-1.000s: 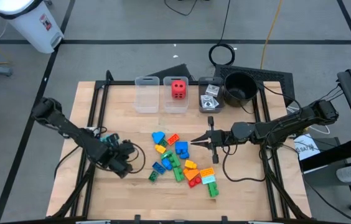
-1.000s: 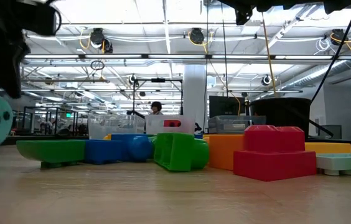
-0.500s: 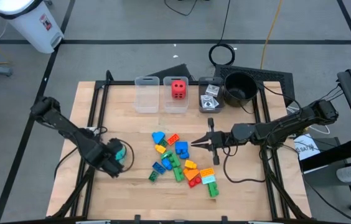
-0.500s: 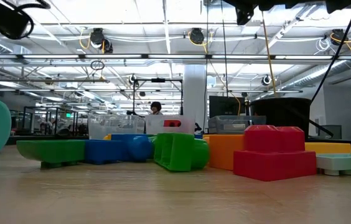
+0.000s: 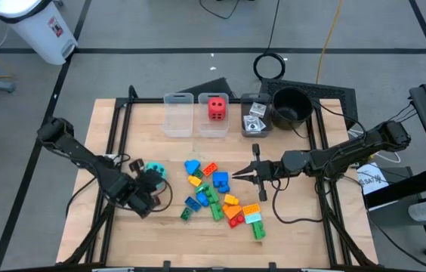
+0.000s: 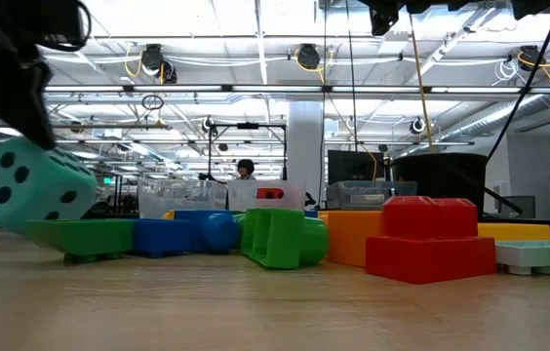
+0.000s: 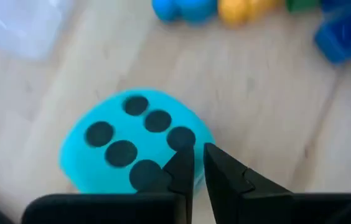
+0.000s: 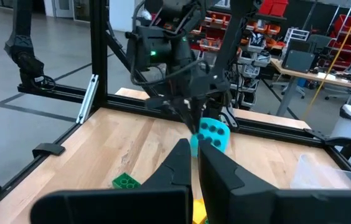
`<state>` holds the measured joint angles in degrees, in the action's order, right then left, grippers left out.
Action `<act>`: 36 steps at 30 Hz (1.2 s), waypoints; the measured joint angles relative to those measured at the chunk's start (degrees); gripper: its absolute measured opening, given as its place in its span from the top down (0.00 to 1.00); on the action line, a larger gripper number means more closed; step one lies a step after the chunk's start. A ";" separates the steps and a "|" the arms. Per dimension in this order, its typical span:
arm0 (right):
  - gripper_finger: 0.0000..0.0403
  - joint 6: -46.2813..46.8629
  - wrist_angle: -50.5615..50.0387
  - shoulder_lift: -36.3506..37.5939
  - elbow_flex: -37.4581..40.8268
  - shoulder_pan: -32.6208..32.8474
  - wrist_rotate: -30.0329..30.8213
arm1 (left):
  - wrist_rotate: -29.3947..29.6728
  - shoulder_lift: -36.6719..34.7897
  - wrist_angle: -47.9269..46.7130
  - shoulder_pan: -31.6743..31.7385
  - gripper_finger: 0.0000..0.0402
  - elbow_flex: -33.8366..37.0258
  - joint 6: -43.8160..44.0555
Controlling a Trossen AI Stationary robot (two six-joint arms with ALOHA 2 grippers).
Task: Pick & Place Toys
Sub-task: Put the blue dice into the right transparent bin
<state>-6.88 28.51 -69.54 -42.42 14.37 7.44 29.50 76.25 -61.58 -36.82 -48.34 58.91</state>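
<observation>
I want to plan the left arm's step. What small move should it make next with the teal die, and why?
Probably open the left hand and settle it over the teal die: its fingers look nearly closed at the die's edge, gripping nothing, and the die sits tilted.

A light wooden desk (image 5: 122,227) framed by black metal rails stands on a grey floor (image 5: 160,45) crossed by dark tape lines. At the upper left of the high view sits a white plastic waste bin (image 5: 35,29). In the low view the hall behind has a white square pillar (image 6: 305,146), rows of bright ceiling strip lights (image 6: 255,93), and a person (image 6: 246,171) far off at centre. Red storage racks (image 8: 275,12) fill the upper right of the right wrist view.
</observation>
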 joint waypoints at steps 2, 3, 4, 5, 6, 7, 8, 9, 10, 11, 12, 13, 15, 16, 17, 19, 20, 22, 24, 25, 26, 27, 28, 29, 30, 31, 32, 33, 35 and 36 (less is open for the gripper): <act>0.99 -0.04 0.02 0.00 -0.02 0.00 0.00 | 3.00 -0.22 -0.12 1.36 0.89 -0.14 -1.15; 0.99 -0.04 0.00 0.00 -0.02 0.00 0.00 | 3.14 -0.18 -0.39 2.06 0.89 -0.27 -1.53; 0.99 -0.04 0.00 0.00 0.00 0.00 0.00 | 2.98 -0.13 -0.37 2.84 0.89 -0.64 -2.11; 0.99 -0.04 0.00 0.00 -0.02 0.00 0.02 | 2.05 -0.13 -0.02 3.65 0.89 -1.25 -2.49; 0.99 -0.04 0.01 0.00 0.00 0.00 0.02 | 0.92 -0.15 0.34 4.50 0.89 -2.00 -3.15; 0.99 -0.04 0.00 0.00 0.00 0.00 0.02 | -0.48 -0.15 0.66 5.44 0.87 -2.74 -3.81; 0.99 -0.04 0.00 0.00 -0.01 0.00 0.02 | -1.65 -0.15 0.89 6.25 0.84 -3.38 -4.35; 0.99 -0.04 0.01 0.00 0.00 0.00 0.02 | -2.56 -0.15 1.29 6.96 0.81 -3.97 -5.39; 0.99 -0.03 0.02 0.00 0.00 0.00 0.02 | -3.21 -0.15 1.62 7.60 0.77 -4.55 -6.54; 0.99 0.07 0.02 0.00 0.00 0.00 0.02 | -3.74 -0.16 1.88 8.13 0.72 -4.99 -7.64; 0.99 0.10 0.02 0.00 0.00 0.00 0.02 | -4.25 -0.18 1.88 8.61 0.67 -5.26 -8.68; 0.99 0.11 0.00 0.00 -0.01 0.00 0.02 | -4.81 -0.20 1.86 9.13 0.61 -5.29 -9.73; 0.99 0.12 0.00 0.00 -0.01 0.00 0.01 | -7.10 -0.18 1.52 10.31 0.48 -5.29 -11.49; 0.99 0.12 0.00 0.00 -0.02 0.00 0.02 | -8.49 -0.18 1.55 10.92 0.41 -5.28 -12.29; 0.99 0.12 0.00 0.00 -0.02 0.00 0.02 | -10.18 -0.18 1.62 11.60 0.35 -5.29 -13.17; 0.99 0.12 0.00 0.00 -0.01 0.00 0.02 | -14.67 -0.18 1.68 12.90 0.23 -5.29 -14.83; 0.99 0.12 0.00 0.00 -0.01 0.00 0.02 | -16.85 -0.18 1.66 13.60 0.17 -5.29 -15.66; 0.99 0.12 0.00 0.00 -0.01 0.00 0.01 | -20.49 -0.18 1.63 14.87 0.07 -5.29 -17.38; 0.99 0.13 -0.01 0.00 -0.02 0.00 0.00 | -22.86 -0.18 1.29 15.84 0.02 -5.29 -19.58; 0.99 0.14 -0.03 0.00 -0.02 0.00 0.00 | -23.99 -0.18 1.14 16.28 0.02 -5.29 -20.90; 0.99 0.14 -0.06 0.00 0.00 0.00 -0.02 | -25.10 -0.18 0.98 16.60 0.03 -5.29 -21.65; 0.99 0.14 -0.04 0.00 0.00 0.00 -0.02 | -25.89 -0.18 0.75 16.83 0.05 -5.29 -22.05; 0.99 0.14 -0.04 0.00 -0.01 0.00 -0.07 | -26.58 -0.18 0.59 17.11 0.06 -5.29 -22.30; 0.98 0.14 -0.04 0.00 0.00 0.00 -0.19 | -26.84 -0.18 0.57 17.26 0.08 -5.29 -22.26; 0.96 0.14 -0.04 0.00 -0.01 0.00 -0.91 | -26.98 -0.18 0.59 17.34 0.10 -5.29 -21.86; 0.93 0.17 -0.04 0.00 -0.02 -0.02 -3.38 | -26.95 -0.18 0.59 17.36 0.11 -5.29 -21.49; 0.90 0.19 0.00 0.00 0.00 -0.04 -6.70 | -26.93 -0.18 0.61 17.36 0.13 -5.29 -21.32; 0.85 0.38 0.15 0.00 -0.02 0.00 -10.07 | -26.93 -0.18 0.61 17.36 0.14 -5.29 -21.32; 0.73 1.33 0.85 0.00 0.00 0.71 -14.59 | -26.93 -0.18 0.61 17.36 0.16 -5.29 -21.30; 0.66 1.52 1.31 0.00 0.00 1.28 -15.36 | -26.93 -0.18 0.61 17.36 0.16 -5.29 -21.29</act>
<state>-5.37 29.82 -69.54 -42.42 15.65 -7.92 2.57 76.07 -60.97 -19.46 -53.63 37.62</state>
